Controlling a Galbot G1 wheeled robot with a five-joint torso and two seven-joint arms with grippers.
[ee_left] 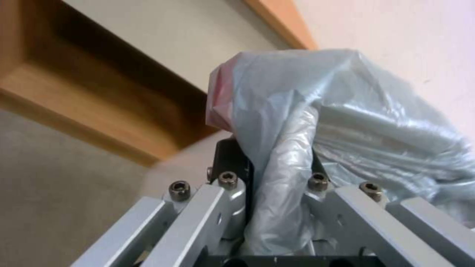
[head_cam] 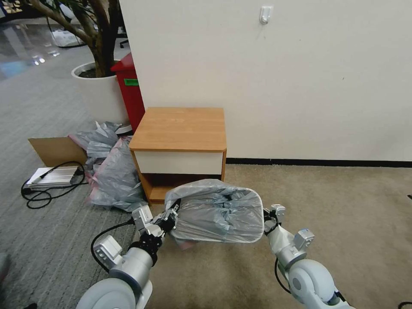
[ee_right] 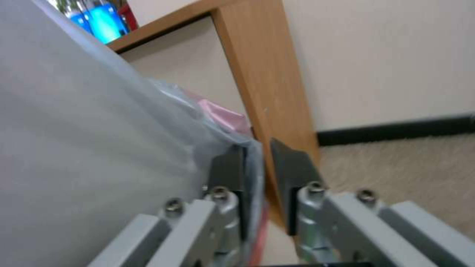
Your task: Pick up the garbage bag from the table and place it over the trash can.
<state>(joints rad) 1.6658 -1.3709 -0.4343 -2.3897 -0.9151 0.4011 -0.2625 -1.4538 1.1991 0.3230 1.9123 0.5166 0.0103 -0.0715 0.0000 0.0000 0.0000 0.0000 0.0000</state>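
The garbage bag [head_cam: 219,214], thin grey film with a pink rim, lies stretched over the trash can [head_cam: 262,223], whose pale rolled rim shows through the plastic. The can stands on the carpet just in front of the table [head_cam: 180,128]. My left gripper [head_cam: 171,221] is at the bag's left end, and in the left wrist view it [ee_left: 272,155] is shut on a bunched fold of the bag [ee_left: 346,122]. At the bag's right end sits my right gripper [head_cam: 269,216]. In the right wrist view it [ee_right: 259,159] has a narrow gap between its pads, and the bag's edge [ee_right: 99,129] lies against one pad.
A heap of grey bags [head_cam: 113,176], a cardboard sheet [head_cam: 56,150] and a silver box with a black cable [head_cam: 53,176] lie left of the table. The red bin [head_cam: 128,90] and white planter [head_cam: 98,94] stand behind. Open carpet [head_cam: 343,206] lies to the right.
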